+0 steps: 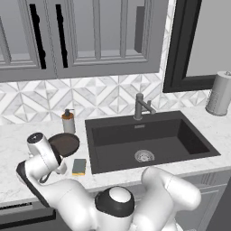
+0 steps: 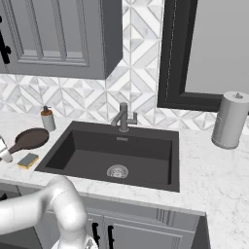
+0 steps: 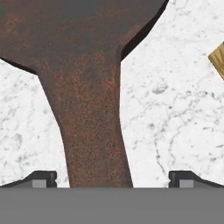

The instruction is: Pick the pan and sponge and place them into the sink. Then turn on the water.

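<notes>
Nothing had reached the sink point(image 1: 198, 151) yet: the pan point(image 1: 65, 144) and the sponge point(image 1: 79, 166) both lay on the marble counter point(image 1: 13, 135) just left of the basin, and no water ran from the faucet point(image 1: 140, 107). The gripper point(image 3: 112, 178) hung low over the pan's handle point(image 3: 94, 144), jaws wide open to either side of it, gripping nothing.

Rusty dark-brown pan point(image 3: 87, 65), yellow sponge point(image 1: 79, 166), charcoal sink point(image 1: 180, 135), white marbled counter point(image 3: 175, 109).
</notes>
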